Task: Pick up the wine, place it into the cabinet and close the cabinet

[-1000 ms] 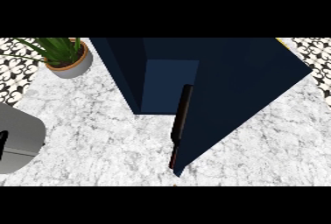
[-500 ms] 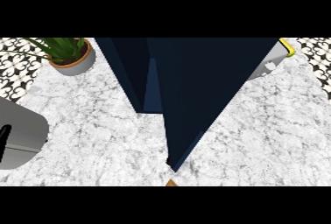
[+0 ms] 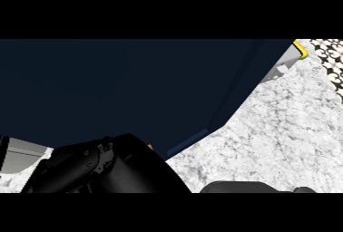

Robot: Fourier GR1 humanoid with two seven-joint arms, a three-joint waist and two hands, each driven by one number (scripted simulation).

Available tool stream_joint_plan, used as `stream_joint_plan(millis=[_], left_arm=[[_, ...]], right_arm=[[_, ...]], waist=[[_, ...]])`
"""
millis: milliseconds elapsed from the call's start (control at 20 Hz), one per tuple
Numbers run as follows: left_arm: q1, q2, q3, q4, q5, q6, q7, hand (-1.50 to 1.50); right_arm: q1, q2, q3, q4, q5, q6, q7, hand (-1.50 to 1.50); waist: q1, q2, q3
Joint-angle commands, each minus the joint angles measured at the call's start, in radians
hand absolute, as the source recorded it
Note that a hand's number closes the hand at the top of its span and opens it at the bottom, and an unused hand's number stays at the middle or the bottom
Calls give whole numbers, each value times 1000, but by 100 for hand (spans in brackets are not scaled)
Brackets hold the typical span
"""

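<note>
Head view is mostly filled by the dark blue cabinet [image 3: 127, 86]; its lower edge runs diagonally from upper right down to lower centre. White marbled table [image 3: 281, 131] shows at right.

A black hand [image 3: 100, 170] sits at lower left, pressed close against the cabinet's lower edge. Which hand it is cannot be read with certainty; by its angle, taken as the right hand. Fingers: cannot tell whether spread, together or pinching, since the hand shows as one dark mass. A second dark shape at the bottom edge, right of centre, is too cut off to identify.

The wine is not visible anywhere; its location, long axis and pointing direction cannot be stated.

A grey object with a yellow rim [image 3: 291, 61] lies at upper right, beside the cabinet.

Judgement: step in hand is likely the cabinet closing. The next move calls for confirming the door is flush before withdrawing.
</note>
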Motion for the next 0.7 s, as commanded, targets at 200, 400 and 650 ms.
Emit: stream_joint_plan(millis=[200,400,650], left_arm=[[-31,-21,19,-4,7,0,42,-150],[-7,-29,51,34,-21,-38,17,-150],[-73,-54,56,89,-31,-28,40,-150]], right_arm=[[-272,27,-169,386,10,85,-133,150],[-321,15,-246,485,4,137,-161,150],[-319,24,-296,665,-45,198,-287,150]], waist=[[-15,1,-1],[-21,-3,0],[-27,4,-1]])
